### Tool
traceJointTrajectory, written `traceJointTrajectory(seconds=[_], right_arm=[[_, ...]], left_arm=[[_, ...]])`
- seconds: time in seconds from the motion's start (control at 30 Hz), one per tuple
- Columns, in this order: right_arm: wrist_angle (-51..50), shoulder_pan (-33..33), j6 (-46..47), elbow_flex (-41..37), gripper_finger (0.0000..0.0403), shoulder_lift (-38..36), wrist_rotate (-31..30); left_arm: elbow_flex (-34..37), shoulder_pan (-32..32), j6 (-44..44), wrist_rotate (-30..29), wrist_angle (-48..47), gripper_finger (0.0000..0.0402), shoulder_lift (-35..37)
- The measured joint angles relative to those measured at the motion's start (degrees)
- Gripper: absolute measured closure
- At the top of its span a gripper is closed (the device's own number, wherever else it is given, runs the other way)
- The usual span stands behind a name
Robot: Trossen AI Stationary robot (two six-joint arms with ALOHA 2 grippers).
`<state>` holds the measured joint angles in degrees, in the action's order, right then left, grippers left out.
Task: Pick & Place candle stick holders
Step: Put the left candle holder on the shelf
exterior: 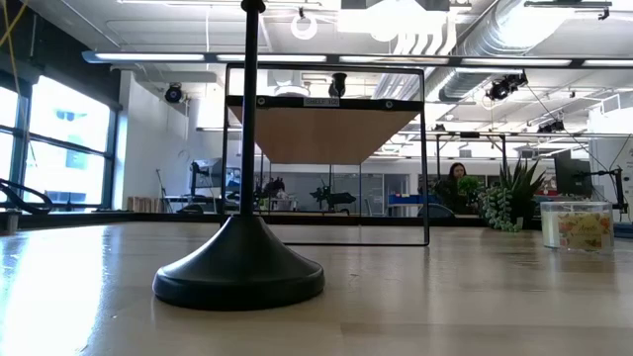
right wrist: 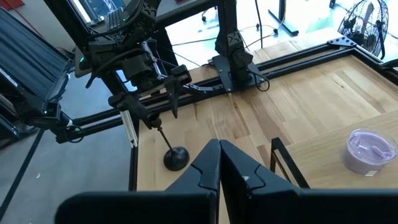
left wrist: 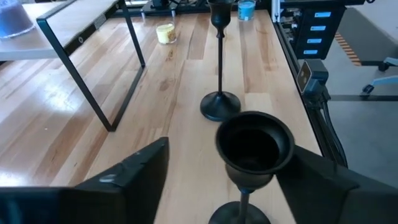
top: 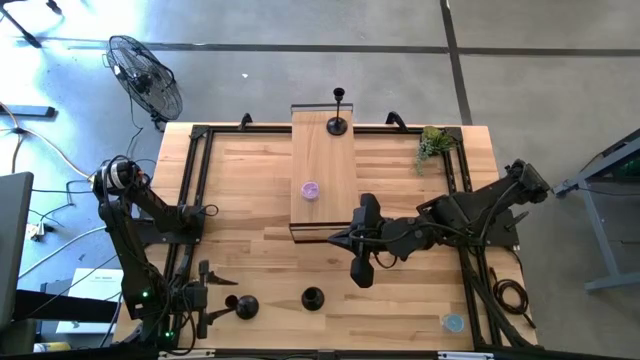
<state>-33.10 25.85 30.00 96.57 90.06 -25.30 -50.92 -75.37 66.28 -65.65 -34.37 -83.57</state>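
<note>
- Table (top: 400, 200): pale planked wood, smooth with a soft sheen.
- Candle stick holders (left wrist: 219, 102): matt black, metal-looking.
- Raised shelf (top: 323, 150): light wood on a thin black metal frame.
- Small jar candle: purple wax in a clear jar (right wrist: 370, 149).

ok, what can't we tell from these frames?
- Low view: the nearest candle stick holder loses its cup to the top edge; left gripper and right gripper are out of frame.
- Left wrist view: the close-up holder between the fingers loses its base to the bottom edge; contact unclear.
- High view: the shelf holder is too small for detail.
</note>
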Motion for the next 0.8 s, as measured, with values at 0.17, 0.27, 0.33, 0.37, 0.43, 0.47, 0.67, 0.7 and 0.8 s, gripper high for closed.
traceJointTrajectory(seconds=[0.17,0.27,0.33,0.37,0.43,0.47,0.67,0.7,0.8], right_arm=[[0.0,0.0,0.0,0.0,0.0403,0.0,0.0],[0.0,0.0,0.0,0.0,0.0403,0.0,0.0],[0.0,0.0,0.0,0.0,0.0403,0.0,0.0],[0.0,0.0,0.0,0.0,0.0403,0.0,0.0],[0.0,0.0,0.0,0.0,0.0403,0.0,0.0],[0.0,0.0,0.0,0.0,0.0403,0.0,0.0],[0.3,0.0,0.0,0.0,0.0403,0.0,0.0],[0.5,0.0,0.0,0.0,0.0403,0.0,0.0],[1.9,0.0,0.0,0.0,0.0403,0.0,1.0]], left_arm=[[0.0,0.0,-0.3,0.3,0.0,0.0192,0.0],[0.0,0.0,-0.9,0.3,0.0,0.0227,0.0],[0.0,0.0,-1.5,0.3,0.0,0.0253,0.0],[0.0,0.0,-1.5,0.3,0.0,0.0267,0.0],[0.0,0.0,-1.8,0.1,-0.3,0.0296,0.0],[0.1,0.0,-1.7,0.2,-0.1,0.0306,0.0],[0.1,0.0,-1.7,0.2,0.4,0.0305,0.0],[0.1,0.0,-1.5,0.3,0.5,0.0305,0.0],[0.0,0.0,0.0,2.2,0.8,0.0305,0.4]])
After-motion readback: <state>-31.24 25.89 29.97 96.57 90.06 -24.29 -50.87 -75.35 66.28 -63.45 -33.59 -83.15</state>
